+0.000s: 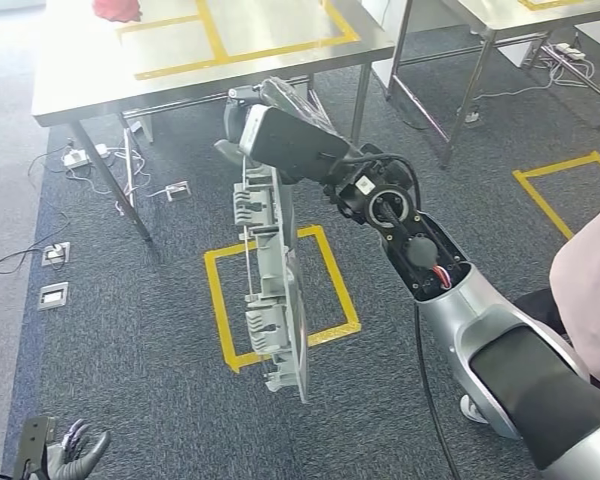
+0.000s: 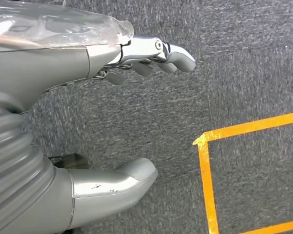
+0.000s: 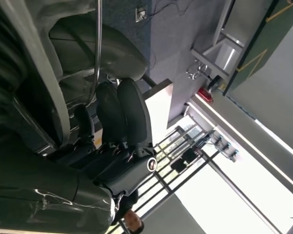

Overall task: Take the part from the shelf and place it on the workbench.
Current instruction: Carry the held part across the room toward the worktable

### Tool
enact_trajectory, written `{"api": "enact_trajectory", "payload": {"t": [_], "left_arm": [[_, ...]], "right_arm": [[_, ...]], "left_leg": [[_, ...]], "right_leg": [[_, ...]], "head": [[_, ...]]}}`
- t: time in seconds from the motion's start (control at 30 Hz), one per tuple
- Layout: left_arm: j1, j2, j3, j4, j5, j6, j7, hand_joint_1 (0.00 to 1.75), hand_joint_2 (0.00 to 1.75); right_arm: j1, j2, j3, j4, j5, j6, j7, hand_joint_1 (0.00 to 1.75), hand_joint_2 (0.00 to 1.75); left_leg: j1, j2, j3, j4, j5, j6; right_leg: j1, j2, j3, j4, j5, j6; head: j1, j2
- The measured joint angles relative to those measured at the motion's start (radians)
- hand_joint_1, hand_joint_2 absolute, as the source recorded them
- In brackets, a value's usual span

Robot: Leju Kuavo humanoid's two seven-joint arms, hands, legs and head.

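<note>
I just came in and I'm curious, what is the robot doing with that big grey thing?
The robot's right hand holds a long grey plastic part, which hangs above the carpet and a yellow tape square. The steel workbench stands ahead; the part is not on it yet. The left hand hangs low, holding nothing. A person's sleeve shows beside the robot.

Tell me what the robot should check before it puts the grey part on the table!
1. Right hand holds the part: ok.
2. Part hangs free above the carpet: ok.
3. Grip firm enough: cannot tell; the fingers are mostly hidden.
4. Table ahead has bare space inside its yellow tape: ok.
5. Left hand is low, open and out of the way: ok.
6. Person stands close by the right arm: not ok.
</note>
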Motion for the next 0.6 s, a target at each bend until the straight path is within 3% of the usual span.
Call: {"api": "enact_trajectory", "payload": {"t": [0.07,0.13,0.27,0.5,0.6], "left_arm": [[-0.004,0.001,0.000,0.000,-0.003,0.002,0.000,0.00,1.75],[-0.009,0.000,0.000,0.000,-0.007,0.009,-0.001,0.00,1.75],[-0.010,-0.003,0.000,0.000,-0.014,0.026,-0.013,0.00,1.75],[-0.010,-0.003,0.000,0.000,-0.015,0.025,-0.028,0.00,1.75],[-0.012,-0.003,0.000,0.000,-0.015,0.014,-0.026,0.00,1.75]], "right_arm": [[0.000,0.000,-0.002,-0.003,0.000,-0.003,-0.001,1.75,1.75],[0.000,-0.001,-0.004,-0.006,0.000,-0.006,-0.001,1.75,1.75],[0.003,-0.004,-0.009,-0.008,0.000,-0.008,-0.005,1.75,1.75],[0.005,-0.004,-0.009,-0.007,-0.011,-0.006,-0.017,1.75,1.75],[0.007,-0.004,-0.006,-0.004,-0.025,-0.005,-0.018,1.75,1.75]], "left_leg": [[0.001,0.007,0.075,-0.141,0.051,0.001],[0.000,0.009,0.107,-0.203,0.060,0.010],[-0.003,0.003,0.109,-0.205,0.059,0.019],[-0.007,0.002,0.109,-0.205,0.056,0.030],[-0.008,0.001,0.108,-0.205,0.055,0.032]], "right_leg": [[0.001,-0.002,-0.002,0.008,-0.005,0.009],[0.005,-0.002,-0.007,0.015,-0.012,0.017],[0.007,-0.002,-0.006,0.013,-0.011,0.000],[0.005,-0.003,0.001,0.000,-0.006,0.012],[0.003,-0.003,0.002,-0.002,-0.006,0.028]], "head": [[-0.006,0.000],[-0.008,0.000],[0.006,0.000],[0.022,0.000],[0.023,0.000]]}}
